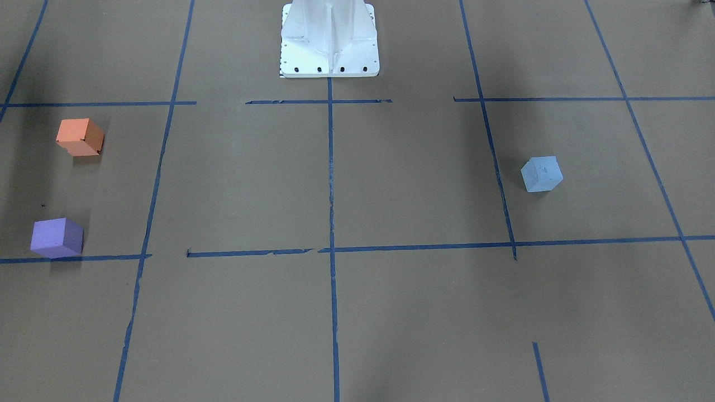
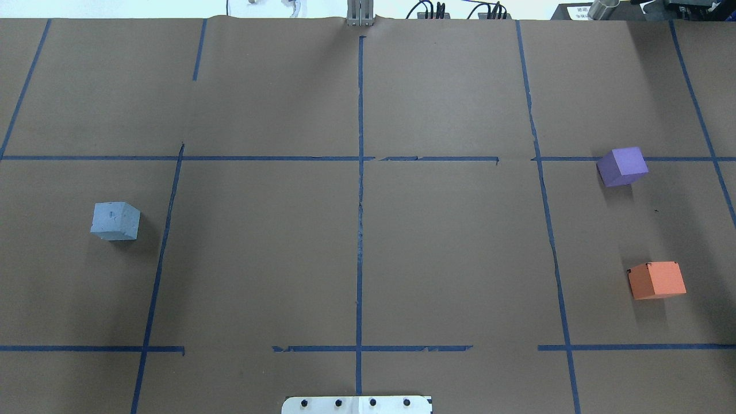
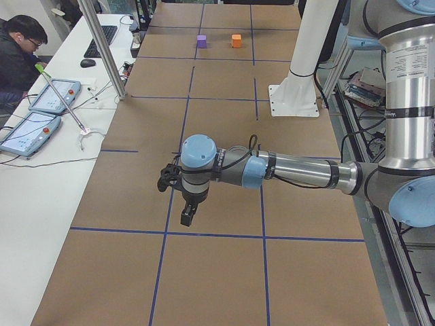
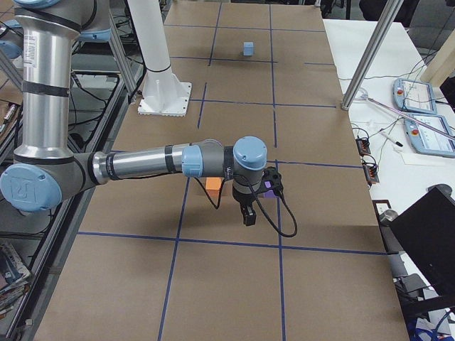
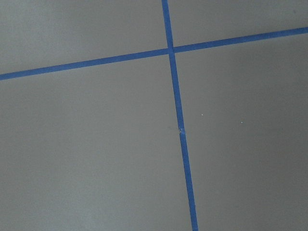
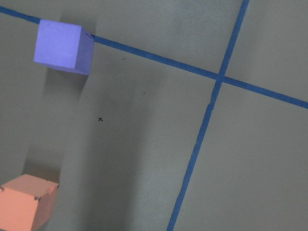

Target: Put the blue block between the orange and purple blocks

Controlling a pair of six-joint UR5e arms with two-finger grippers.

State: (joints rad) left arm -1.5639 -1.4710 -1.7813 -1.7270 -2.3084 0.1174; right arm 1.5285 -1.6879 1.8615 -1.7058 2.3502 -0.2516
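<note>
A black x is inked on the brown paper between the purple block and the orange block. At the left the blue block sits alone, a matte cube with a pitted top, well apart from both. The blue tape lines are frayed in places. The white base plate is cut off at the near edge. At the right, the purple block overlaps a tape line; the orange block has dark nicks at its corners. The left gripper and the right gripper hang above the paper and are seen only from the side, so I cannot tell whether they are open or closed.
</note>
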